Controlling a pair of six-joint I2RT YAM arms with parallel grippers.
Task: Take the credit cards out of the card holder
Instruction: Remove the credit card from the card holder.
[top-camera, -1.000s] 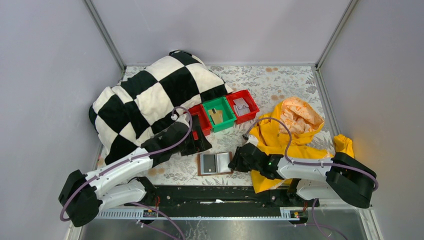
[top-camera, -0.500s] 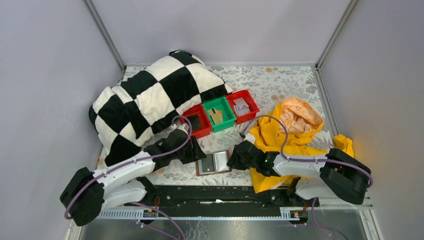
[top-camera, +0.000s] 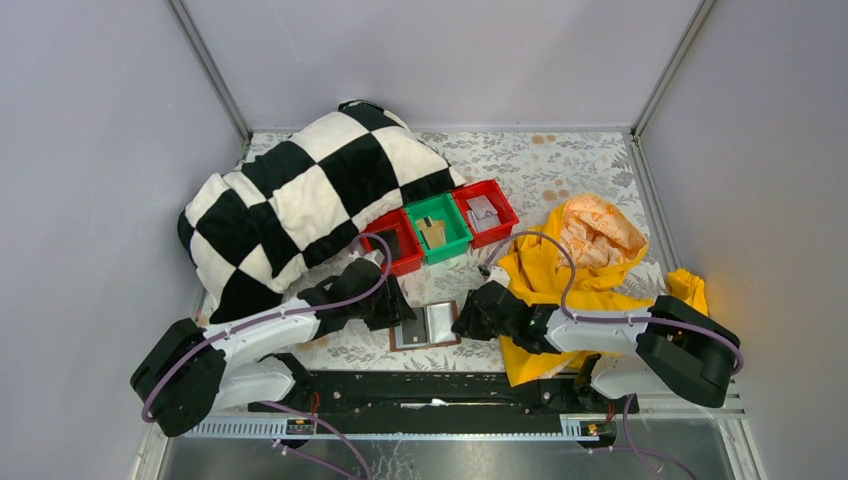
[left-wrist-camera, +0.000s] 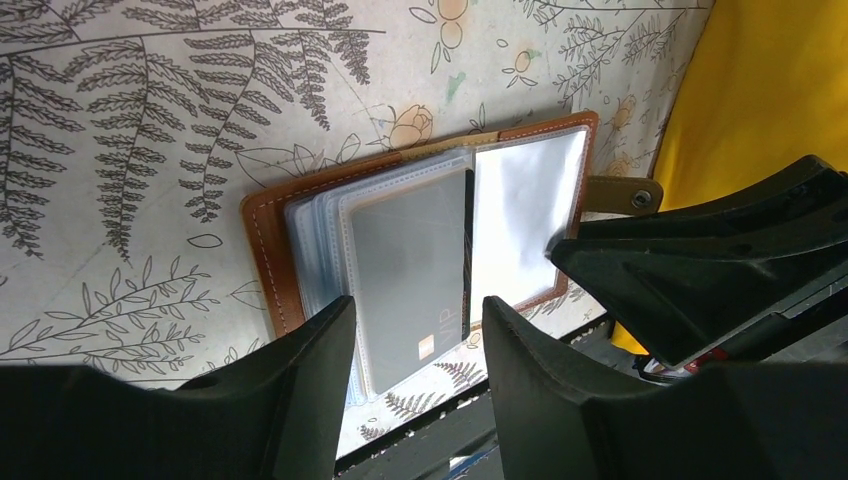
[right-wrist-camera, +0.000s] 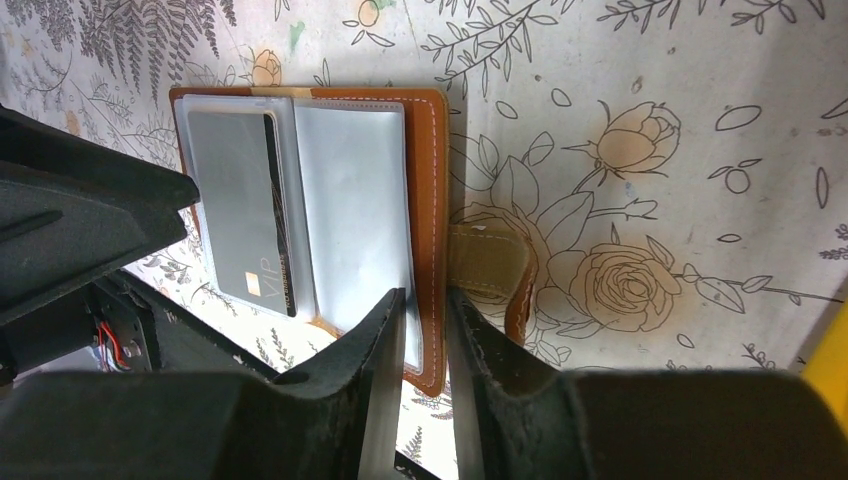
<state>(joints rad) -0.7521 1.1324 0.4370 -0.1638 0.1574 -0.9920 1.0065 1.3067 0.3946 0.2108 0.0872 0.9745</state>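
The card holder (top-camera: 443, 324) lies open near the table's front edge, brown leather (left-wrist-camera: 262, 240) with clear sleeves. A grey credit card (left-wrist-camera: 410, 262) lies inside its left sleeve, also seen in the right wrist view (right-wrist-camera: 240, 205). My left gripper (left-wrist-camera: 415, 335) hangs over the sleeved card. Its jaws stand apart either side of the card, and a gap shows on the right. My right gripper (right-wrist-camera: 425, 300) is nearly closed, with the holder's brown right border (right-wrist-camera: 435, 150) between its fingers, beside the snap strap (right-wrist-camera: 490, 270). Tan cards (top-camera: 433, 231) lie in the green bin (top-camera: 455, 243).
Red bins (top-camera: 404, 262) (top-camera: 503, 204) flank the green one. A black-and-white checkered blanket (top-camera: 300, 200) is heaped at the back left. A yellow garment (top-camera: 585, 265) lies to the right, under the right arm. A black rail (top-camera: 430, 385) runs just in front of the holder.
My left gripper came away from the red bin toward the holder's left half, and its jaws narrowed. The right gripper shifted only very slightly left. The holder turned slightly.
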